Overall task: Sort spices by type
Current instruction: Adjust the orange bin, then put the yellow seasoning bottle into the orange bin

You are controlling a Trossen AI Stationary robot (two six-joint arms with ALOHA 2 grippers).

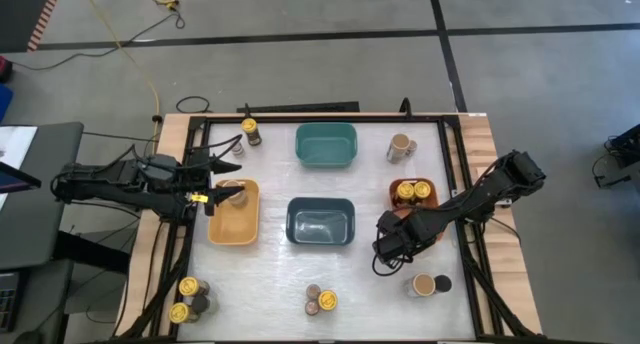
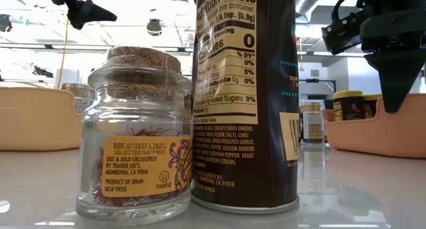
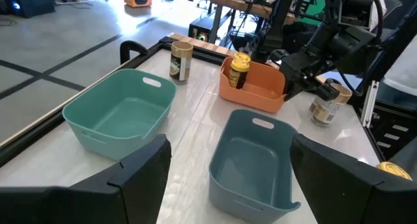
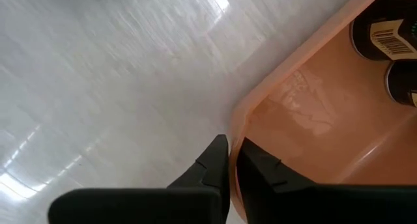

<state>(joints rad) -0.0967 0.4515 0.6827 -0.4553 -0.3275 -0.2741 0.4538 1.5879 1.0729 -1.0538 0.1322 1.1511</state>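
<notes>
The spice jars sit in scattered groups on the white table (image 1: 270, 274). Two yellow-lidded jars (image 1: 413, 191) stand in the orange bin (image 1: 397, 206) on the right, and a tan-topped jar (image 1: 232, 194) stands in the yellow bin (image 1: 235, 229) on the left. A wide tan-topped jar (image 1: 401, 145) is near the far right corner beside the teal bin (image 1: 326, 145), and another yellow-lidded jar (image 1: 250, 130) stands at the far left. At the near edge are a pair of yellow-lidded jars (image 1: 186, 298) on the left, a small group (image 1: 320, 301) in the middle and a tan-topped jar with a dark-lidded one (image 1: 430, 284) on the right. The dark-blue bin (image 1: 321, 221) at the centre holds nothing.

The right gripper (image 4: 229, 160) has its fingers pinched shut on the near rim of the orange bin, one finger on each side of the wall. The left gripper (image 1: 228, 156) hovers above the far end of the yellow bin, fingers spread apart with nothing between them
</notes>
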